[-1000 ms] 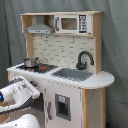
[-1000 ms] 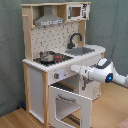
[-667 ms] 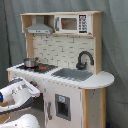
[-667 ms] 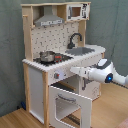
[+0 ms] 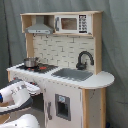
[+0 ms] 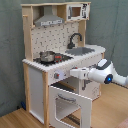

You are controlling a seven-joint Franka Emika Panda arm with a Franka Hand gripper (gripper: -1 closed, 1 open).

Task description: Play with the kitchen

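Note:
The kitchen (image 5: 70,50) (image 6: 37,75) is a tall white and light-wood toy unit with a brick-tiled back, a grey hood (image 6: 50,21), a black faucet (image 5: 84,59) and a sink (image 5: 74,74). A small metal pot (image 5: 31,62) (image 6: 47,56) stands on the stove. In the second exterior view the windowed oven door (image 6: 70,102) hangs open, tilted outward. My gripper (image 6: 74,73) reaches in from the second exterior view's right, level with the front panel just above the open door. In the first exterior view the gripper (image 5: 36,89) is at the lower left, in front of the oven.
A toy microwave (image 5: 70,23) sits in the top shelf. Grey curtain hangs behind the kitchen. Wooden floor (image 6: 15,117) lies in front. My white arm (image 6: 107,74) stretches across the space right of the oven door.
The gripper has turned in place; the oven door and pot have not moved.

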